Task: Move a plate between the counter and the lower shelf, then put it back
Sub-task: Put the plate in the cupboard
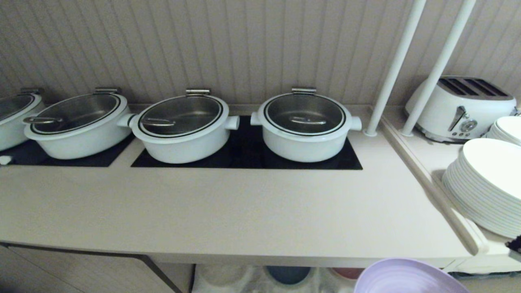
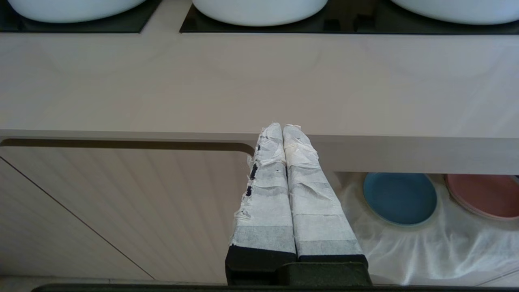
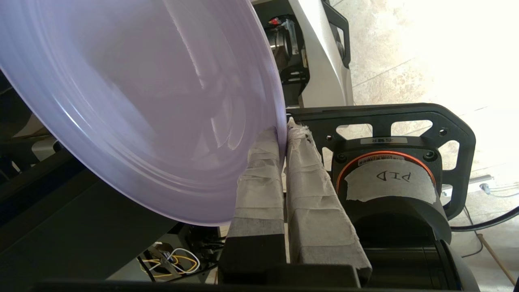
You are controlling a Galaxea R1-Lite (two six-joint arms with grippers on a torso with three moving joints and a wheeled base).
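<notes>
The lavender plate [image 1: 409,277] shows at the bottom right of the head view, in front of and below the counter [image 1: 228,211] edge. In the right wrist view my right gripper [image 3: 284,136] is shut on the plate [image 3: 142,101], its taped fingers pinching the rim, and the plate is tilted in the air. My left gripper [image 2: 282,129] is shut and holds nothing, parked in front of the counter's edge [image 2: 259,101] to the left of the lower shelf [image 2: 421,247]. The shelf's white cloth lining shows under the counter.
Four white lidded pots [image 1: 305,122] stand on black cooktop panels at the back of the counter. A toaster [image 1: 460,108], stacked white plates [image 1: 486,183] and two white poles [image 1: 397,67] occupy the raised side surface on the right. A blue plate [image 2: 399,198] and a pink plate [image 2: 484,194] lie on the shelf.
</notes>
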